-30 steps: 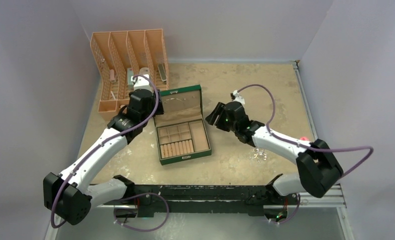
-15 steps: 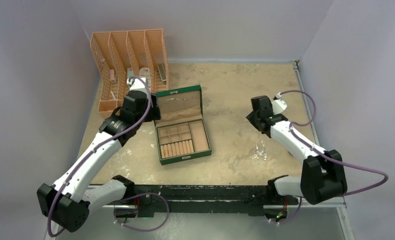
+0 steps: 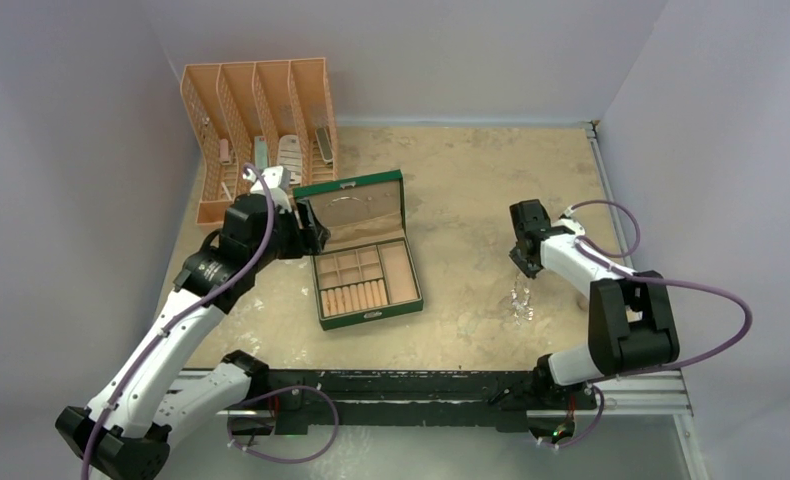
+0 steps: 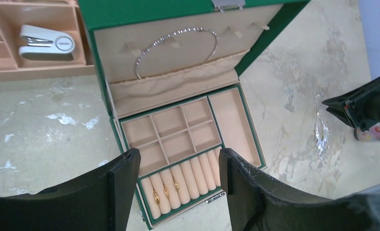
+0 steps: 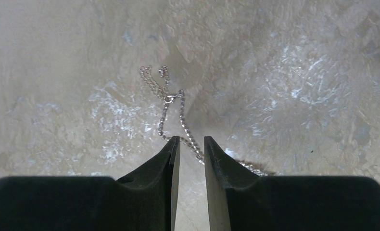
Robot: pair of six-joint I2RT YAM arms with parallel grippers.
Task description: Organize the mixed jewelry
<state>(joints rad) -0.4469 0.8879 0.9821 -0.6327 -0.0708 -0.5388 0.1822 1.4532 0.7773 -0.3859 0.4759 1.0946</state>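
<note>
The green jewelry box (image 3: 363, 262) lies open in the middle of the table. A thin silvery hoop (image 4: 178, 43) hangs in its lid, and small gold rings (image 4: 166, 191) sit in the ring rolls. My left gripper (image 3: 309, 232) hovers open at the box's left side, near the lid hinge. A silvery chain (image 5: 171, 103) lies loose on the table right of the box (image 3: 519, 300). My right gripper (image 5: 192, 142) is low over it, the jaws open by a narrow gap. One chain strand crosses between the tips.
An orange slotted organizer (image 3: 256, 125) stands at the back left and holds a white device (image 4: 46, 42). A small pink-topped item (image 4: 371, 133) sits by the right arm (image 4: 371, 103). Walls close in on the left, back and right.
The right arm swung from beside the box to the right and came down over the chain, its jaws narrowing. The left arm drew back a little, still open.
</note>
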